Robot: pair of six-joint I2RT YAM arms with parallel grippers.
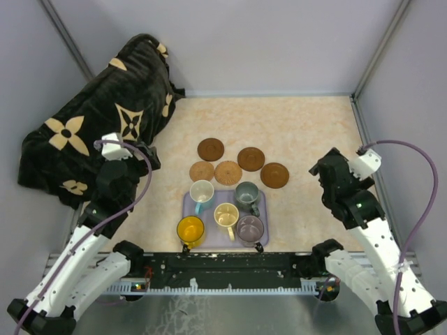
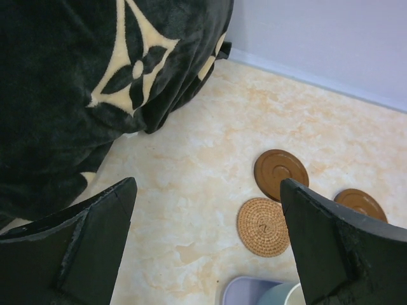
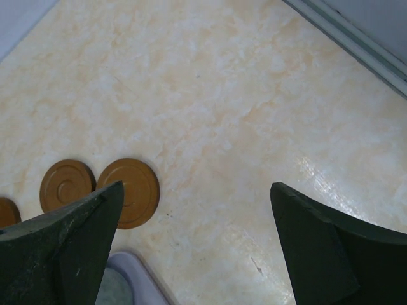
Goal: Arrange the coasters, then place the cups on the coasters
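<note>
L end effector (image 2: pixel 206 190) & R end effector (image 3: pixel 197 190) both hovering over desk (image 1: pixel 300 125), fingers spread wide, gripping nothing. Five coasters (image 1: pixel 228 172) lying clustered mid-desk, just beyond lavender tray (image 1: pixel 216 237). Five cups (image 1: pixel 225 215) sitting on tray, near arm bases.

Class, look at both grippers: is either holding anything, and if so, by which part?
Nothing is held. The left gripper and the right gripper both stand open and empty.

Top cam looks down from behind; wrist cams closer (both catch coasters (image 2: pixel 262 227)).
</note>
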